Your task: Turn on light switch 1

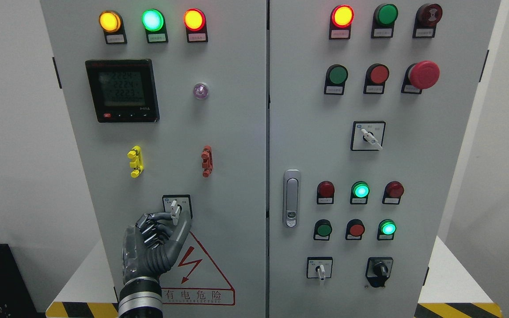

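— Where's light switch 1 (174, 209)?
— Right at the fingers (162, 217) of the left hand (155, 240), pinched by its white handle.
— Turned on yet?
— Can't tell. Probably still needs a twist.

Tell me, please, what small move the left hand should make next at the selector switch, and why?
Probably twist the white knob: the left hand already has its fingers at that knob on the selector switch, and the knob stands roughly upright, apparently not yet turned.
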Robot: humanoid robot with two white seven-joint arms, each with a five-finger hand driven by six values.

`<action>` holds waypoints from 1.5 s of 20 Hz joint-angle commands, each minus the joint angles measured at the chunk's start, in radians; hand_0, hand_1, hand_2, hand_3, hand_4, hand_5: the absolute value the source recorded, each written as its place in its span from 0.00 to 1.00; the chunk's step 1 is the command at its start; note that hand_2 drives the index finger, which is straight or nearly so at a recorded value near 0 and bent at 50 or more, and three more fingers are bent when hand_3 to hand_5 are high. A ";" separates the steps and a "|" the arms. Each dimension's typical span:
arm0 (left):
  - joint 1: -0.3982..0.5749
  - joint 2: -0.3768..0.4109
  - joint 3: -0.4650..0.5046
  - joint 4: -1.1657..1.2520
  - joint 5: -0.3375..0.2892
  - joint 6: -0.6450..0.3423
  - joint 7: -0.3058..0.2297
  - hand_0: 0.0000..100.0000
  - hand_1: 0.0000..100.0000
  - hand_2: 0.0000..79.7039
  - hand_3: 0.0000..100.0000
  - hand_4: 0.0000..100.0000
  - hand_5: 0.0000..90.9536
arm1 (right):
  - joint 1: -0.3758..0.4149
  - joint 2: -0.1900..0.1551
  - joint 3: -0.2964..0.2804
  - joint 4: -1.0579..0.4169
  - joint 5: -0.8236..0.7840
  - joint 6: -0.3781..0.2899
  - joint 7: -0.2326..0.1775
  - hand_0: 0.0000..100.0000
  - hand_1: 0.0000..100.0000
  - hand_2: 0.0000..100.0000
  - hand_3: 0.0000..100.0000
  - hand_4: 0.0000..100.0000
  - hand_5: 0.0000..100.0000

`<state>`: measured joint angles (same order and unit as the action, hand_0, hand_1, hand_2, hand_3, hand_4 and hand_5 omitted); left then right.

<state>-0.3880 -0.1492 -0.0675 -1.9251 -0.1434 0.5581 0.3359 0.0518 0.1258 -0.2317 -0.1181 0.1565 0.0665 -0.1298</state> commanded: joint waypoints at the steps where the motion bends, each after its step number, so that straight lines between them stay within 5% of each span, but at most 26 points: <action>1: -0.005 -0.001 0.000 0.003 -0.002 0.005 0.005 0.16 0.69 0.67 0.86 0.93 0.96 | 0.000 0.000 0.000 0.000 0.000 0.000 -0.001 0.31 0.00 0.00 0.00 0.00 0.00; 30: -0.025 -0.003 0.002 0.006 -0.004 0.042 0.005 0.16 0.66 0.72 0.88 0.93 0.96 | 0.000 0.000 0.000 0.000 0.000 0.000 -0.001 0.31 0.00 0.00 0.00 0.00 0.00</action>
<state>-0.4101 -0.1514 -0.0661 -1.9210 -0.1471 0.5992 0.3403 0.0521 0.1258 -0.2317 -0.1181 0.1565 0.0665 -0.1298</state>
